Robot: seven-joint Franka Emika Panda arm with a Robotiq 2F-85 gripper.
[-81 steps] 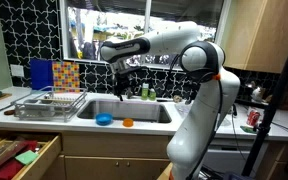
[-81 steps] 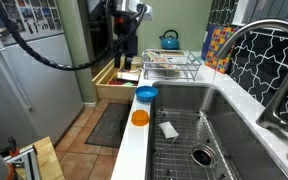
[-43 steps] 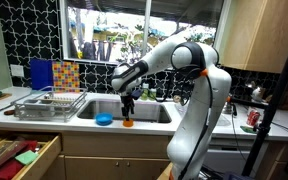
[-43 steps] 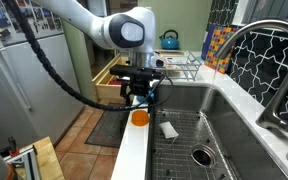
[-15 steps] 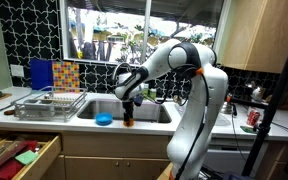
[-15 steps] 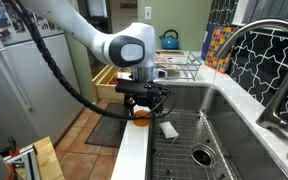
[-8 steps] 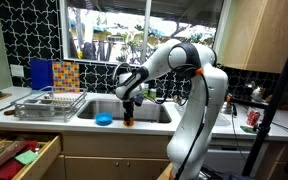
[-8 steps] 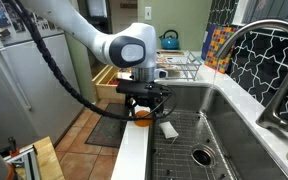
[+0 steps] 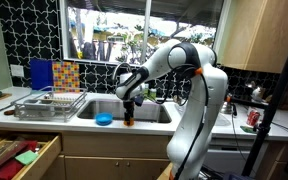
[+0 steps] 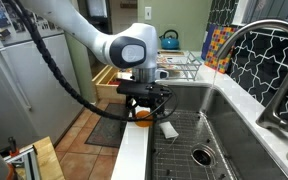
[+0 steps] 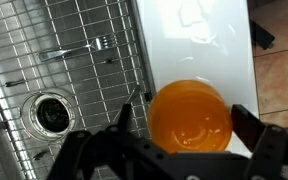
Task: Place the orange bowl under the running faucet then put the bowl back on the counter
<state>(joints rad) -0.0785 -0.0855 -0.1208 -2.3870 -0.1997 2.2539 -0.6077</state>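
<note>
The orange bowl (image 11: 189, 115) sits upright on the narrow front strip of the pale counter (image 11: 199, 40), beside the steel sink. My gripper (image 11: 188, 122) is lowered over it with one finger on each side of the rim. The jaws are open, with small gaps to the bowl. In both exterior views the bowl (image 10: 141, 116) (image 9: 128, 123) is partly hidden by the gripper (image 10: 142, 106) (image 9: 128, 117). The arched faucet (image 10: 256, 48) stands at the far side of the sink. I see no water running.
A blue bowl (image 9: 104, 120) sits on the counter strip close beside the orange one. The sink (image 10: 199, 125) holds a wire grid, a fork (image 11: 84, 48) and a white sponge (image 10: 170, 130). A dish rack (image 9: 49, 103) stands beside the sink. A drawer (image 9: 19, 155) hangs open below.
Over the last second nothing has visibly moved. Before that, my gripper came down from above the sink to the orange bowl on the counter strip.
</note>
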